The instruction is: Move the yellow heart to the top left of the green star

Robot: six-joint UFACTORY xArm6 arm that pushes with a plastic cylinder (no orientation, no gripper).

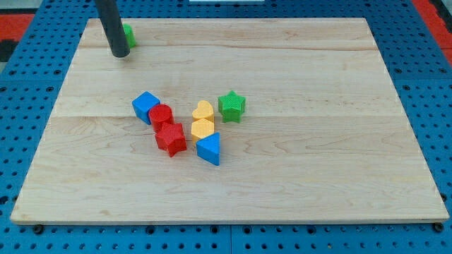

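The yellow heart [203,111] lies near the board's middle, just left of the green star [231,105] and a little apart from it. A second yellow block [203,128], hexagon-like, touches the heart from below. My tip [120,53] rests on the board at the view's top left, far from the heart and star. It stands right beside a small green block [128,34] that the rod partly hides.
A blue cube [145,106], a red round block [161,116] and a red star [170,138] form a cluster left of the yellow blocks. A blue triangle [209,149] sits below the yellow hexagon. The wooden board [318,155] lies on a blue pegboard.
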